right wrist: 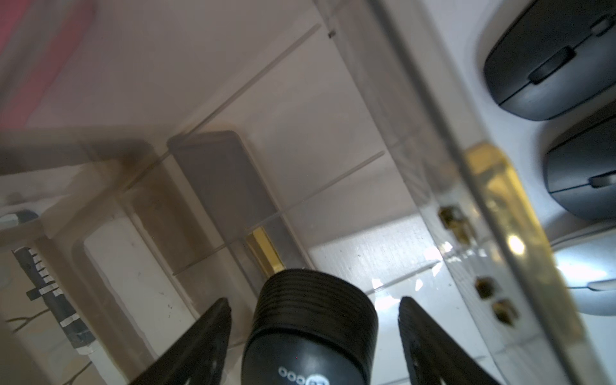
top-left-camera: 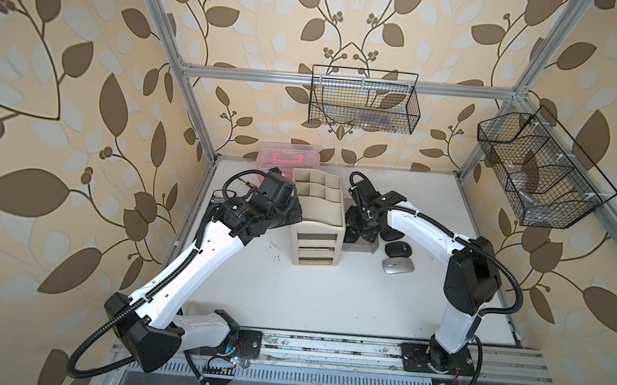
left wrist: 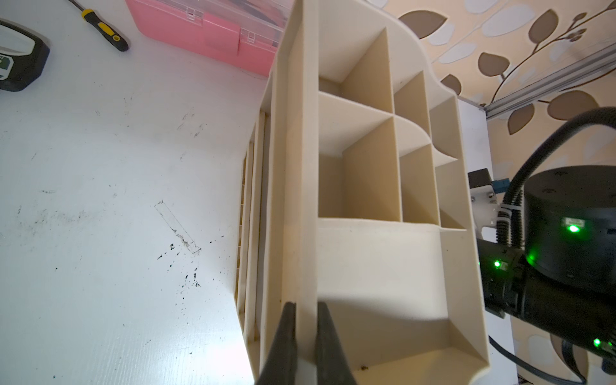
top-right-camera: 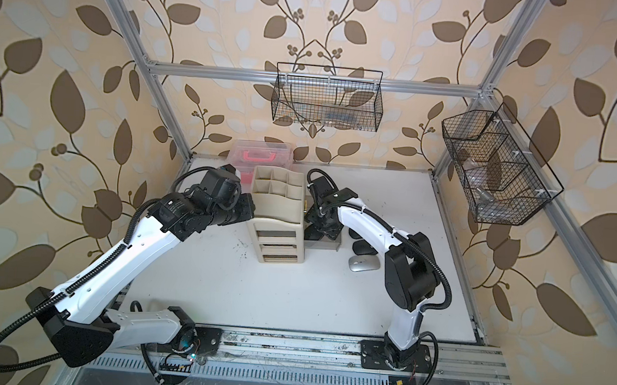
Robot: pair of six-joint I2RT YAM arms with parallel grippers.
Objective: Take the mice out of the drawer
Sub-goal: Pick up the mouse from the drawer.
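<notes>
Down inside the clear drawer (right wrist: pixel 410 110) a black mouse (right wrist: pixel 313 333) is between the fingers of the right gripper (right wrist: pixel 313 300), which stand wide apart with a gap on either side. Just outside its gold-handled front lie a second black mouse (right wrist: pixel 546 56), a third black mouse (right wrist: pixel 583 180) and a silver mouse (right wrist: pixel 593 266). Beside the drawer, the left gripper (left wrist: pixel 305 305) is clamped on a wall of the beige organizer (left wrist: pixel 366 260).
</notes>
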